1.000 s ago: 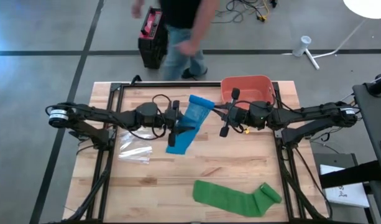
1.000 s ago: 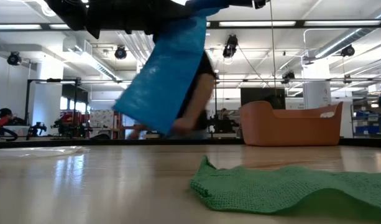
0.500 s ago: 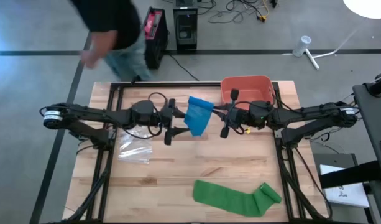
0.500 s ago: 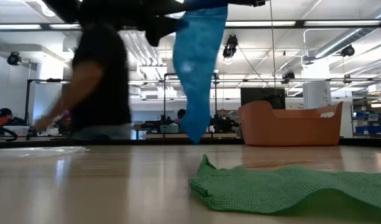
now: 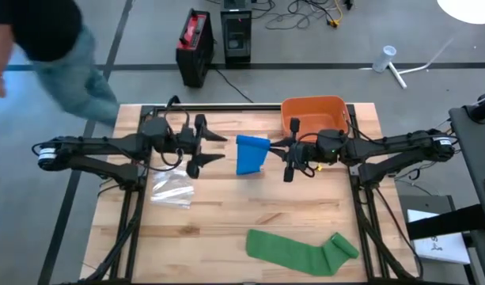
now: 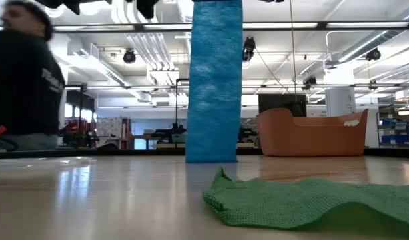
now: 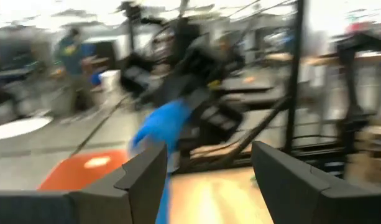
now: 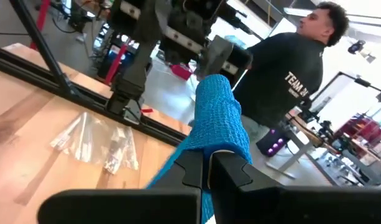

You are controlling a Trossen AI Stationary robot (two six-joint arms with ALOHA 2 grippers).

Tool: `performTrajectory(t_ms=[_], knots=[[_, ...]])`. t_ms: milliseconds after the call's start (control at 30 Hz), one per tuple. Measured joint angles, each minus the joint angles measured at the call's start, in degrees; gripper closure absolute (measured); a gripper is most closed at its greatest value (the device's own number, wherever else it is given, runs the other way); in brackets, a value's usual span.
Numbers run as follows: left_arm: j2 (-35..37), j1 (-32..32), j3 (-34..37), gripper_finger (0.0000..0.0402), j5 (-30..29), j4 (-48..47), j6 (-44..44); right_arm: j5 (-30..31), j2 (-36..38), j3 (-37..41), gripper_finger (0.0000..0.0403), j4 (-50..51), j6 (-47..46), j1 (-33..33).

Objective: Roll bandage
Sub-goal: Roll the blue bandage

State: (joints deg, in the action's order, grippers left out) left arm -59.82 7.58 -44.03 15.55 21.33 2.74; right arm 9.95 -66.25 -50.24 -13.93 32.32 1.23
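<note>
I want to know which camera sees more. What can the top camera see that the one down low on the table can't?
Only the high view shows both arms whole: the open left gripper apart from the blue bandage, the shut right gripper pinching it, and the clear plastic bag.

Only the low view shows the bandage hanging straight down to the table, and the room's ceiling lights.

Both show the green bandage, the orange bin and a person.

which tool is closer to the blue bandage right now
Right. The right tool is shut on the blue bandage, holding its top end so it hangs down. The left tool is open and apart from it, off to its side.
</note>
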Motion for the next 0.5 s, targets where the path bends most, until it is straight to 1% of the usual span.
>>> performTrajectory(t_ms=[33,100,200,500], knots=[[-0.5,-0.1,0.0,0.018,0.9,1.4,0.0,-0.1,-0.3,0.0,0.04,0.0,0.0,0.0],[-1.4,0.0,0.0,0.0181,1.0,2.9,0.4,-1.2,-0.7,0.0,0.04,0.0,0.0,0.0],[-2.8,0.0,-0.5,0.0179,-1.2,3.1,1.5,-1.5,-1.5,0.0,0.04,0.0,0.0,0.0],[-9.9,0.0,-3.9,0.0159,-2.3,3.2,2.0,-3.3,-1.8,0.0,0.04,0.5,0.4,0.0]])
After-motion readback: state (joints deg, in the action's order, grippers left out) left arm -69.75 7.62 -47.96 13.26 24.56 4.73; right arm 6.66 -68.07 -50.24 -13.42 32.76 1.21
